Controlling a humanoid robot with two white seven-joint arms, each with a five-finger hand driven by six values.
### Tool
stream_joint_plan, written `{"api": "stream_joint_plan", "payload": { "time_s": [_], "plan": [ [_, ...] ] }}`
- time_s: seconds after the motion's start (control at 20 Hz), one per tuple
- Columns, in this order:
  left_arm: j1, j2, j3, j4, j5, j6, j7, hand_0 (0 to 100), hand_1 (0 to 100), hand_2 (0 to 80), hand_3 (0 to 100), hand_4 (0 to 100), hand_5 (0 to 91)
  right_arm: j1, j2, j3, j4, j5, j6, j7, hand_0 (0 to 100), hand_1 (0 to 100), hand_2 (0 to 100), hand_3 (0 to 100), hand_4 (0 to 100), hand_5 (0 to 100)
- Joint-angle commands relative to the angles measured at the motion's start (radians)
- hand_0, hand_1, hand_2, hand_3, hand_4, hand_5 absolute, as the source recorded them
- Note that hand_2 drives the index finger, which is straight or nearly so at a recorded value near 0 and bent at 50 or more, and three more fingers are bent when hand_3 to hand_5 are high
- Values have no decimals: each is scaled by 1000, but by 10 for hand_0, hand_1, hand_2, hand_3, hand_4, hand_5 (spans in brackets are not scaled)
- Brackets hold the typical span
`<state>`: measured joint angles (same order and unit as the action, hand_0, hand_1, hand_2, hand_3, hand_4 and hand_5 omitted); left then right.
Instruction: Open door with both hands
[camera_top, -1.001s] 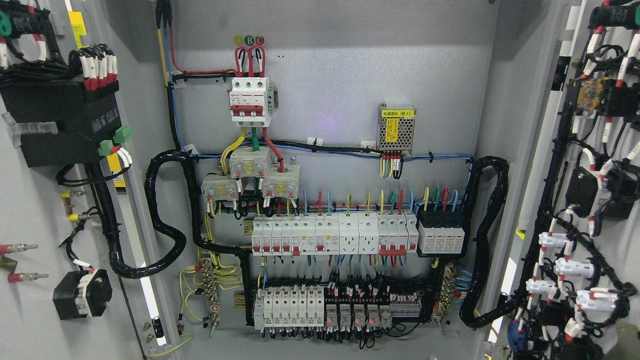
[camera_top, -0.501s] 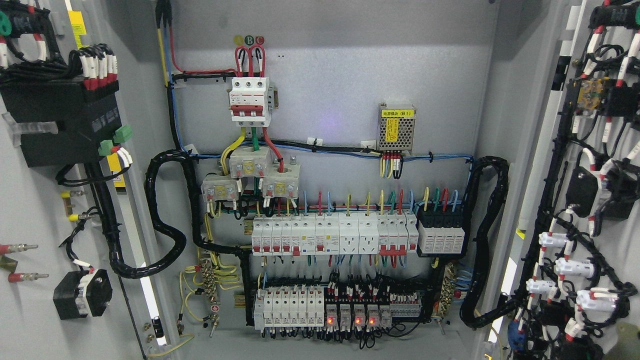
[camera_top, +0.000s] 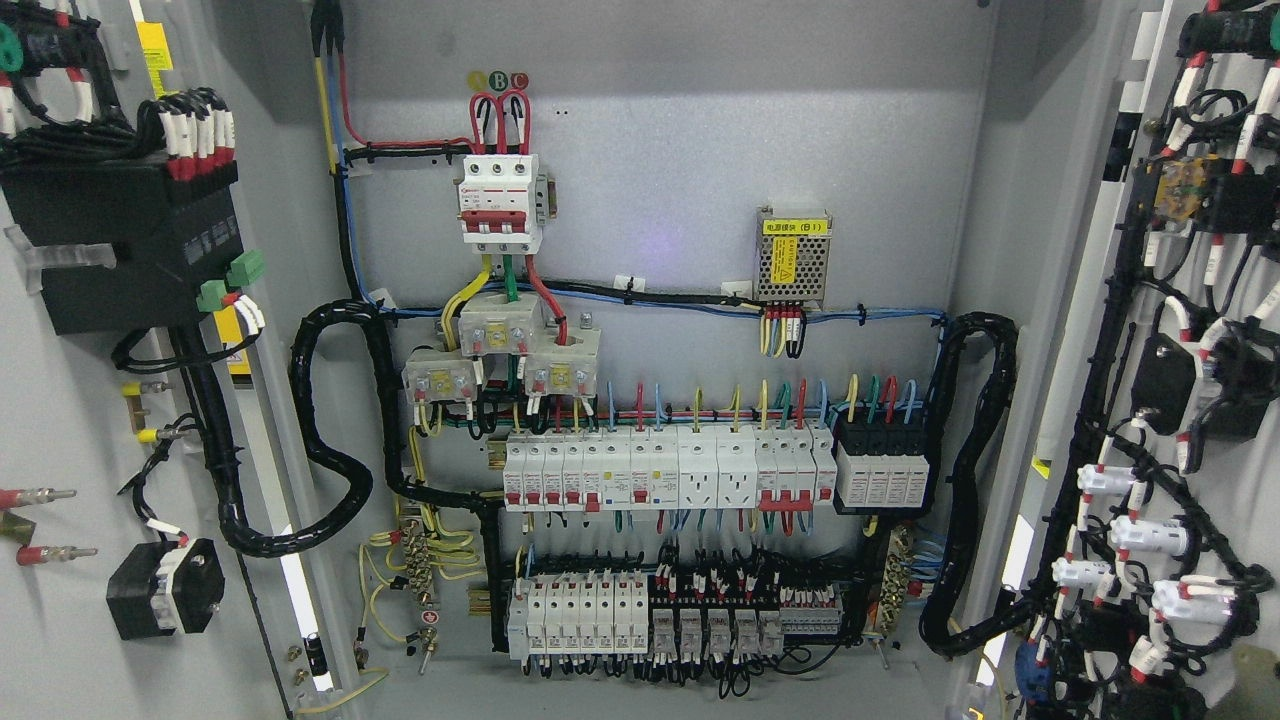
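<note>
No robot hand or arm shows anywhere in the head view, so neither hand's grip nor how far its fingers stand open can be told. Both cabinet doors look swung wide open, but not fully: the left door (camera_top: 70, 400) fills the left edge of the frame with its inner face toward the camera, carrying a black module (camera_top: 120, 240) at upper left and a small black switch body (camera_top: 165, 588) at lower left; the right door (camera_top: 1190, 400) fills the right edge, its inner face crowded with wired components. Between them the cabinet interior (camera_top: 650, 150) is exposed, with a three-pole breaker (camera_top: 500, 200) at upper centre, a power supply (camera_top: 793, 255) right of centre, and breaker rows (camera_top: 660, 470) across the lower middle. Judged from this, the opening does not look done, with both doors still to be pushed wider. Open room is poor: door edges flank both sides, black cable looms (camera_top: 330, 430) hang near the left hinge line and another bundle (camera_top: 975, 480) near the right, and live-looking wiring sits straight ahead, so any retreat should go backward, away from the panel.
</note>
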<state>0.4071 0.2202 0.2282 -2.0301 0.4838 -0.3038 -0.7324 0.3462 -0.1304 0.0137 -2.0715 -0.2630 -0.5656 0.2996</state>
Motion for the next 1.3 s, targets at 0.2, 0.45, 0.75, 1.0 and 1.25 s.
{"api": "stream_joint_plan", "payload": {
  "time_s": [0.2, 0.45, 0.75, 1.0, 1.25],
  "plan": [
    [49, -27, 77, -19, 10, 2, -74, 120, 556, 0, 0, 0, 0, -1, 0, -115, 5, -47, 0, 1, 0, 500, 40, 0, 0, 0],
    [49, -56, 143, -13, 51, 12, -75, 120, 556, 0, 0, 0, 0, 2, -5, -130, 1, -47, -23, 1, 0, 500, 40, 0, 0, 0],
    [44, -100, 224, 4, 82, 54, -75, 120, 556, 0, 0, 0, 0, 7, -6, -144, 1, -50, -43, 1, 0, 500, 40, 0, 0, 0],
    [16, -101, 310, 39, 148, 97, -71, 120, 556, 0, 0, 0, 0, 33, -5, -152, 1, -64, -53, 1, 0, 500, 40, 0, 0, 0],
    [-13, -87, 416, 79, 245, 173, -71, 120, 556, 0, 0, 0, 0, 48, -5, -167, -1, -131, -57, 1, 0, 500, 40, 0, 0, 0]
  ]
}}
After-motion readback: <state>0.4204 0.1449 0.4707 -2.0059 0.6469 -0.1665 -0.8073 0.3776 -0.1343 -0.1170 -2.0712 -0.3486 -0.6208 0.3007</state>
